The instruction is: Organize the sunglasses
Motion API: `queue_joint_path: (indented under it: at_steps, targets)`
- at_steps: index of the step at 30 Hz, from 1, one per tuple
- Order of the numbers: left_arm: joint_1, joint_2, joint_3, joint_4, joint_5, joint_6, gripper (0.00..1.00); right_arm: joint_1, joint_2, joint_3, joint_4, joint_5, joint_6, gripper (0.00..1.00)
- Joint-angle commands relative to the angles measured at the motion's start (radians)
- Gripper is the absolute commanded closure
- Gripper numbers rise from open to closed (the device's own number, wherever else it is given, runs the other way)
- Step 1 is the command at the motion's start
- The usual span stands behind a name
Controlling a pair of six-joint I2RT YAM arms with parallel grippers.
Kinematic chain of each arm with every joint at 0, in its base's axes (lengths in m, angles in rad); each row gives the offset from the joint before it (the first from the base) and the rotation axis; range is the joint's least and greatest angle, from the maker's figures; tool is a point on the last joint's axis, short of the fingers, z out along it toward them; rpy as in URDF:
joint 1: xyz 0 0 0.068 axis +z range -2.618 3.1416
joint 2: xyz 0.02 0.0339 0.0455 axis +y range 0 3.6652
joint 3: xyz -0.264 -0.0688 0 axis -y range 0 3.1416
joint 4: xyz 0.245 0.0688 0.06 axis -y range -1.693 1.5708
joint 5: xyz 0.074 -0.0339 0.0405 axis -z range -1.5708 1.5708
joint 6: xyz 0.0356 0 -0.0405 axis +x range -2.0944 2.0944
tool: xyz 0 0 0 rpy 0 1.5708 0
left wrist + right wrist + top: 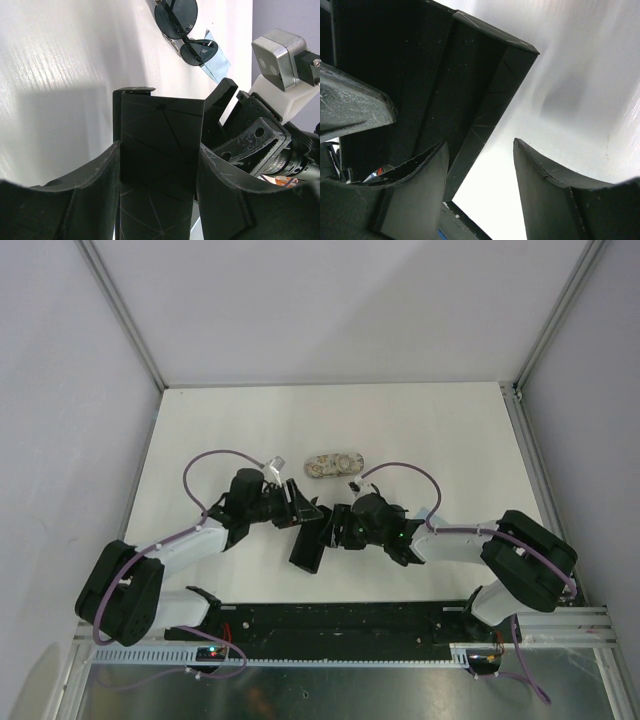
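My left hand (159,152) pinches the black case (160,130); my right hand (479,144) is spread.
I judge the wire sunglasses (182,32) light and fragile; I'd grip the bridge, not the lenses.

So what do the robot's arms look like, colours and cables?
The left arm and right arm have white links, bulky black joints and a looping purple cable each. The left gripper and right gripper are black, with curved, scuffed fingers.
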Motion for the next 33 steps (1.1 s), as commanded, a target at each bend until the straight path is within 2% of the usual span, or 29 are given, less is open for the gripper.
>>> queue_joint_path:
  at_steps: [1, 6, 9, 16, 18, 22, 26, 33]
  targets:
    - [-0.01, -0.005, -0.001, 0.058, 0.019, -0.019, 0.74, 0.006, -0.006, 0.036, 0.009, 0.031, 0.005, 0.41]
    - [-0.012, 0.01, -0.001, 0.084, 0.037, -0.035, 0.74, 0.003, -0.004, 0.039, 0.002, 0.034, 0.002, 0.43]
    - [-0.014, 0.01, 0.0, 0.101, 0.049, -0.051, 0.73, -0.004, 0.027, 0.052, -0.008, 0.025, 0.009, 0.57]
    - [-0.015, 0.03, -0.002, 0.114, 0.057, -0.052, 0.71, -0.018, 0.031, 0.055, -0.059, 0.023, 0.012, 0.75]
    - [-0.014, 0.04, -0.003, 0.118, 0.058, -0.045, 0.69, -0.029, 0.017, 0.055, -0.084, 0.027, 0.0, 0.8]
    - [-0.012, 0.068, -0.004, 0.121, 0.045, -0.013, 0.57, -0.064, -0.021, 0.055, -0.154, 0.038, -0.034, 0.87]
    - [-0.011, 0.104, -0.015, 0.119, 0.009, 0.038, 0.52, -0.096, -0.06, 0.055, -0.228, 0.048, -0.07, 0.9]
    - [-0.011, 0.183, -0.03, 0.092, -0.042, 0.112, 0.54, -0.12, -0.108, 0.055, -0.326, 0.101, -0.118, 0.9]
